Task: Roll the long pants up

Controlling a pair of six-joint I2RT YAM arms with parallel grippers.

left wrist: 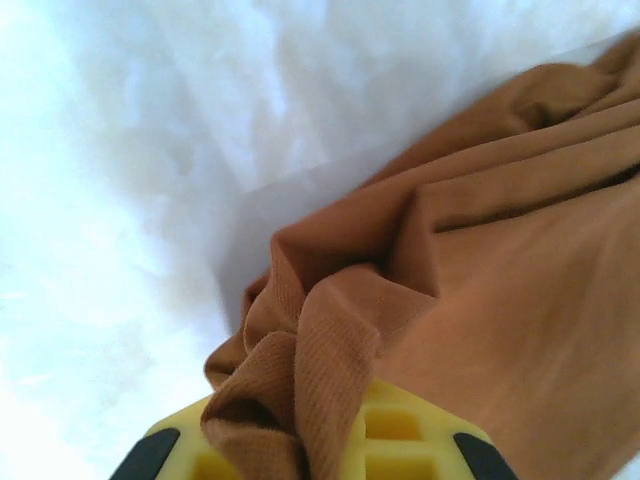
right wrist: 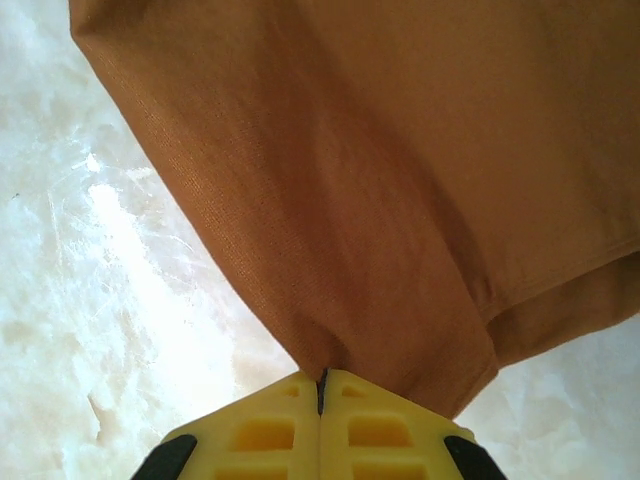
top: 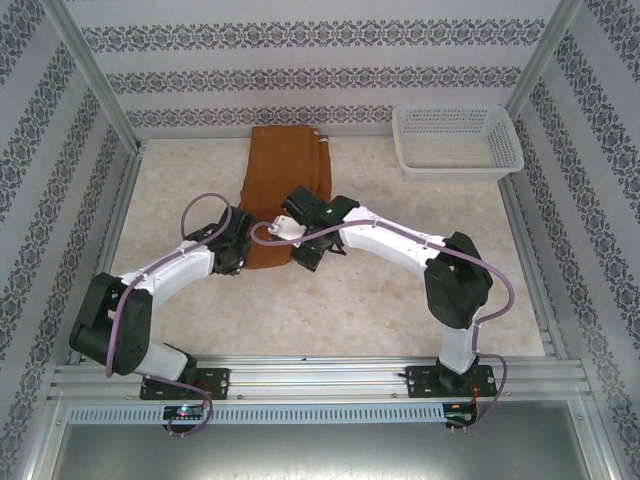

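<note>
**A:** Where are the long pants (top: pixel 285 175) lying?

**B:** They are lying on the table (top: pixel 400 300), to the left of the white basket (top: pixel 455 168). Their far end is sitting about level with the basket, and the rest is stretching nearer than the basket as a narrow, folded strip.

**A:** And what is the left gripper (top: pixel 238 256) doing?

**B:** It is sitting at the strip's near end, left of the basket and nearer than it. In the left wrist view the left gripper (left wrist: pixel 300 450) is clamping a bunched, wrinkled fold of the rust-brown pants (left wrist: pixel 500 300), with cloth spilling over its yellow fingers (left wrist: pixel 400 430).

**A:** Is the right gripper (top: pixel 306 255) gripping too?

**B:** Yes. It is working at the same near end, on the side closer to the basket. In the right wrist view the right gripper (right wrist: pixel 322 395) is pressing its fingers tight together, and the edge of the pants (right wrist: pixel 380 180) is drawing to a point right at their seam, so it is pinching the cloth.
</note>
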